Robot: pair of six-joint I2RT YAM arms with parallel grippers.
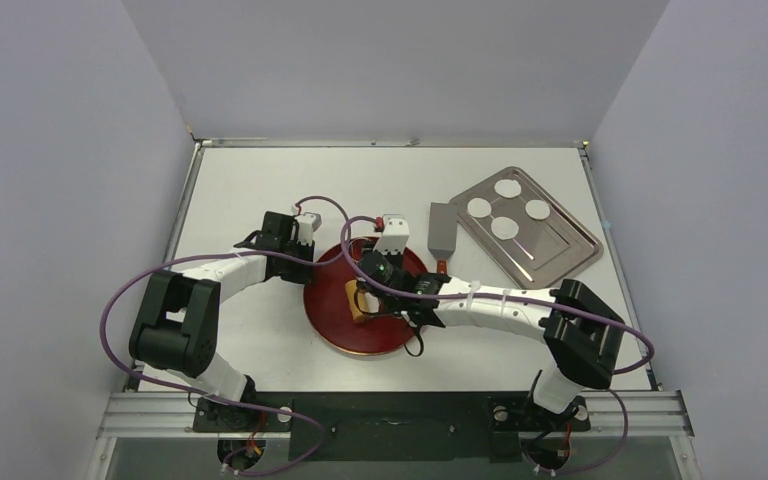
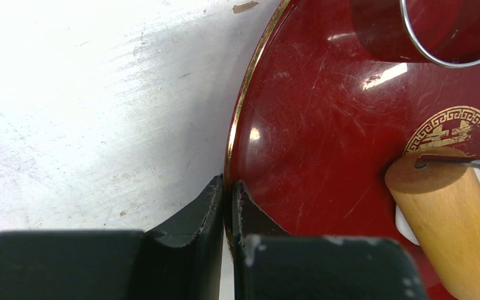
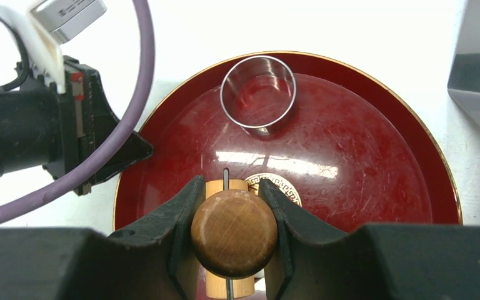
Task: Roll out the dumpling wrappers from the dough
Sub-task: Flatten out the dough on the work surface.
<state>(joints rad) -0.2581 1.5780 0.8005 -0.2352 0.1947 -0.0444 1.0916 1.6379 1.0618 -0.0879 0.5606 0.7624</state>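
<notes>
While the left gripper pinches the gold rim of the glossy, scratched red plate, the right gripper clamps the round knob of the smooth wooden roller; what seems to be white dough peeks beneath.

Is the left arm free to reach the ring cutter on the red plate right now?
Probably not yet: the left hand is shut on the rim of the red plate and must let go first. The ring cutter itself stands uncovered.
</notes>
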